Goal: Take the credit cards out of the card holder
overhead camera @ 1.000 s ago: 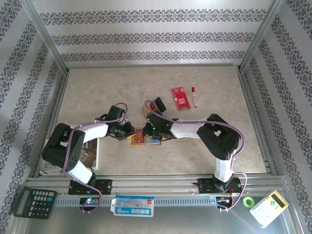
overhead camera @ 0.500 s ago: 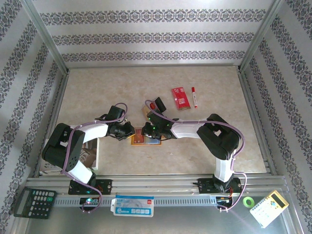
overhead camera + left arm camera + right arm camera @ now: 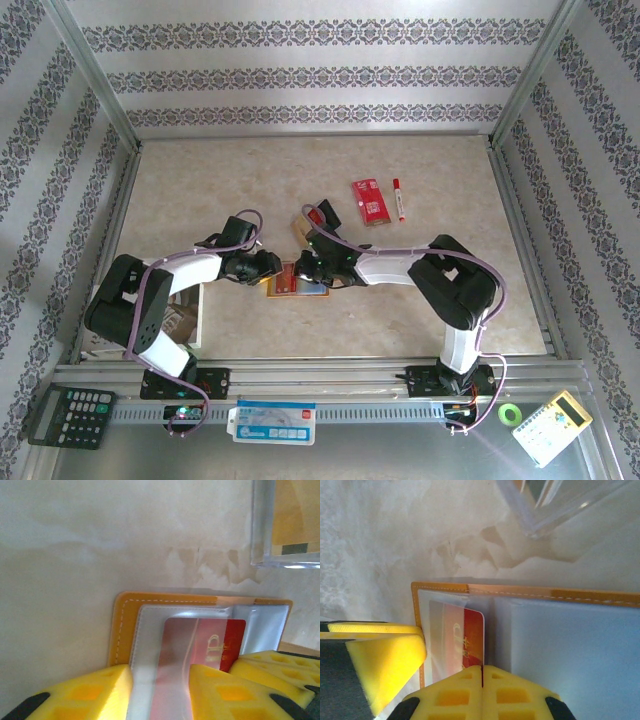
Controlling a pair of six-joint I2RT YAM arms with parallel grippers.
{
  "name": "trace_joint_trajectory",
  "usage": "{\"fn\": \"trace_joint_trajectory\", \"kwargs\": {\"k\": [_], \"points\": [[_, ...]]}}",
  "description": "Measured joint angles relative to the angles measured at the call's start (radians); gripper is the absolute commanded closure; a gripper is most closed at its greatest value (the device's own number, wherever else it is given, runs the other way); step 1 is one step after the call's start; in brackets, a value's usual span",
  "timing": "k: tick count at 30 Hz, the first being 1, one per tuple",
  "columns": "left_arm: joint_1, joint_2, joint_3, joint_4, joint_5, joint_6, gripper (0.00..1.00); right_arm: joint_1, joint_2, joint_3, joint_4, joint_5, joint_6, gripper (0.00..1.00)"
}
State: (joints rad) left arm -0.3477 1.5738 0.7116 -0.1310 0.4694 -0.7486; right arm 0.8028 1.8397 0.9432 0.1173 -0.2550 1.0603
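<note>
The left gripper [image 3: 264, 268] rests at the left edge of the holder [image 3: 290, 286], its jaws spread over the clear pocket. The orange holder lies open and flat on the tabletop [image 3: 250, 180] between the two grippers. A red card [image 3: 202, 640] sits in the left pocket, partly slid out. The right gripper [image 3: 304, 268] meets it from the right, with its jaws pressed together on the card's near edge. Farther right and close together lie a red packet [image 3: 369, 200] and a pen [image 3: 400, 198].
</note>
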Motion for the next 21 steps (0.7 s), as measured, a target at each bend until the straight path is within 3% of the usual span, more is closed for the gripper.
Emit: {"fn": "trace_joint_trajectory", "kwargs": {"k": [17, 21], "points": [[0.0, -0.011, -0.001, -0.005, -0.026, 0.0, 0.62, -0.016, -0.086, -0.082, 0.015, 0.048, 0.01, 1.0], [0.001, -0.036, -0.004, -0.015, -0.034, -0.002, 0.56, -0.019, -0.137, -0.114, 0.019, 0.071, -0.007, 1.0]]}}
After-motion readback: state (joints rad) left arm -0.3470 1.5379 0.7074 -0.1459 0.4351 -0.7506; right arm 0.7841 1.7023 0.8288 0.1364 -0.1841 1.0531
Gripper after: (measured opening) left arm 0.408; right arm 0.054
